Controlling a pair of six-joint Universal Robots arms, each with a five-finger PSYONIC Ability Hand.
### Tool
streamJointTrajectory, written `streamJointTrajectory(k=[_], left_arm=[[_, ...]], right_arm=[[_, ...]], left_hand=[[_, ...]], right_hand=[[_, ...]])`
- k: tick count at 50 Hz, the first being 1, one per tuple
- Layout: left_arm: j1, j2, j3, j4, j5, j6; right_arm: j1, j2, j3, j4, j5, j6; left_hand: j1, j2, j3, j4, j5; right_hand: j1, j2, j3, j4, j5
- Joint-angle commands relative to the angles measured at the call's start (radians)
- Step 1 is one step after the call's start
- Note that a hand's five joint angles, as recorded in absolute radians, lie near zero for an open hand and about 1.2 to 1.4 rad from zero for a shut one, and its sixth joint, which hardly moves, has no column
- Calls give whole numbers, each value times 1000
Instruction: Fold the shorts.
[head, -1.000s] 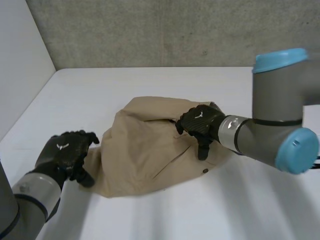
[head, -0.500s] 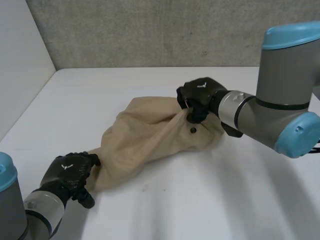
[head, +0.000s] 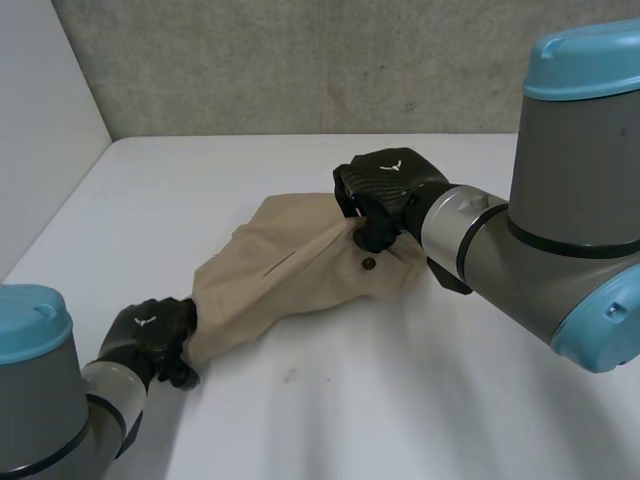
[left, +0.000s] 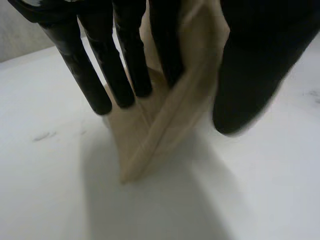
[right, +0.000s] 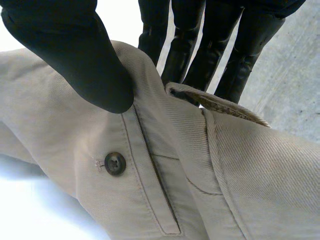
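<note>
One pair of tan shorts lies bunched on a white surface, stretched slantwise between two black hands. The left hand, at the shorts' 8 o'clock end, pinches a narrow corner of cloth between straight fingers and thumb, the corner's tip near the surface. The right hand, at the 2 o'clock end, is clamped on the waistband, thumb in front and fingers behind. One dark button sits just below that thumb, beside a pocket seam. A grey wall runs along the surface's 12 o'clock edge. The right arm hides the surface at 4 o'clock, and the right hand covers part of the waistband. The legs cannot be told apart in the bunched cloth.
</note>
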Motion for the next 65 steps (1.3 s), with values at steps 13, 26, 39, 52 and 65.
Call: streamJointTrajectory(k=[13, 26, 39, 52, 65], left_arm=[[-21, 50, 105, -47, 70, 332], [-18, -197, 438, -158, 81, 481], [-68, -258, 1033, 298, -32, 673], [-88, -96, 700, 599, -34, 586], [-103, -217, 291, 504, -32, 538]], right_arm=[[-12, -50, 221, 168, 16, -514], [-10, 74, 93, 130, 79, -554], [-7, 4, -90, -802, 135, -561], [-26, -57, 154, -1001, 139, -542], [-69, 67, 319, -516, 141, -380]], left_hand=[[449, 488, 512, 507, 515], [449, 488, 512, 507, 515], [449, 488, 512, 507, 515], [449, 488, 512, 507, 515], [449, 488, 512, 507, 515]], right_hand=[[423, 221, 222, 210, 250], [423, 221, 222, 210, 250], [423, 221, 222, 210, 250], [423, 221, 222, 210, 250], [423, 221, 222, 210, 250]])
